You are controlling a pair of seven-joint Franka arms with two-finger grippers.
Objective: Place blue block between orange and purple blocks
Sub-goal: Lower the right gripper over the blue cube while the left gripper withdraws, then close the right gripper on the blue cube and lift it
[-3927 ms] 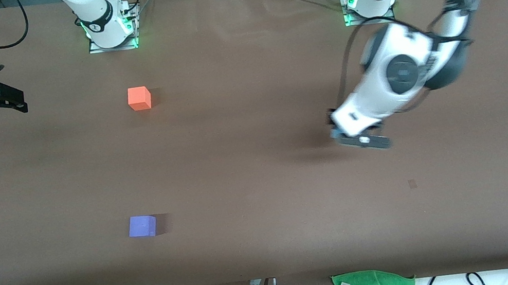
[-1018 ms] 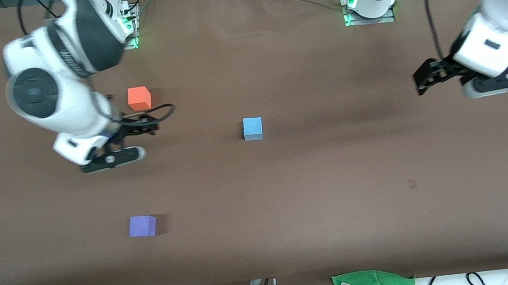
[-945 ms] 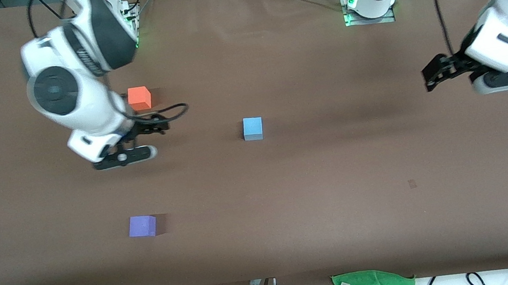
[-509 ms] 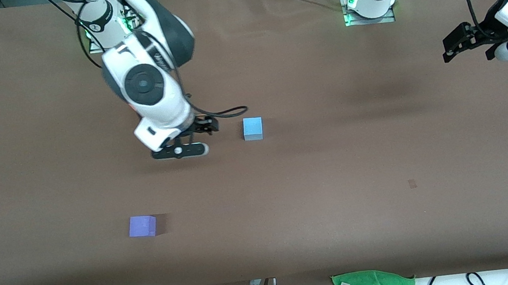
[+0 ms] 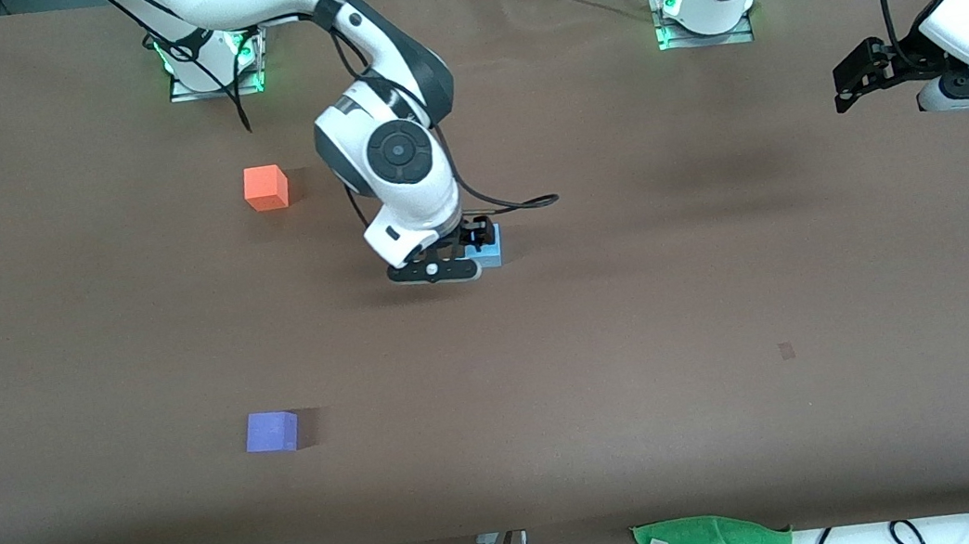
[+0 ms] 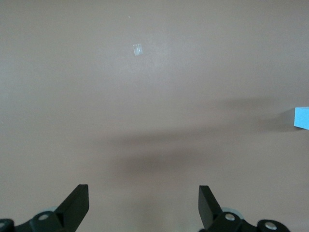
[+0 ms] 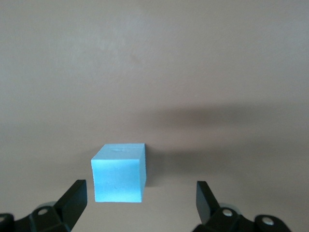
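Purple block (image 5: 272,432) sits nearest the front edge of the worktop (image 5: 646,363), toward the right arm's end. Blue block (image 5: 489,249) rests mid-worktop; the right gripper (image 5: 473,238) hovers directly over it, jaws apart, not touching. Orange block (image 5: 266,188) lies nearer the base edge. Left gripper (image 5: 852,78) waits over the left arm's end, jaws apart.
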